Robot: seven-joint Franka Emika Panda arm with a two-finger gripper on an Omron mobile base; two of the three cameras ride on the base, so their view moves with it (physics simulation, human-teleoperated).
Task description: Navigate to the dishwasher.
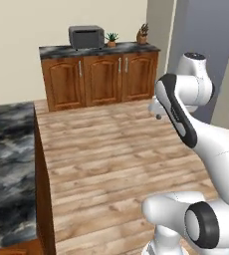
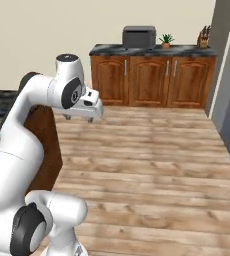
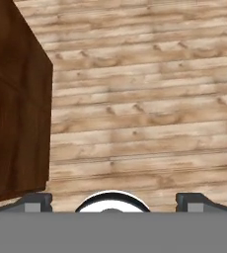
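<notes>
End effector (image 3: 113, 200) fingers apart, empty — base could clip the island worktop (image 1: 9, 164) corner turning toward the dishwasher.

Light is even and fairly bright, with no visible source and no hard cast shadows. The floor (image 1: 121, 149) reads warm and clear toward 12 o'clock. The island side (image 3: 14, 108) at 9 o'clock in the hand view is dim. All three pictures are soft and slightly blurred; the cabinets (image 2: 152, 80) lack fine detail. No glare or edge distortion shows.
</notes>
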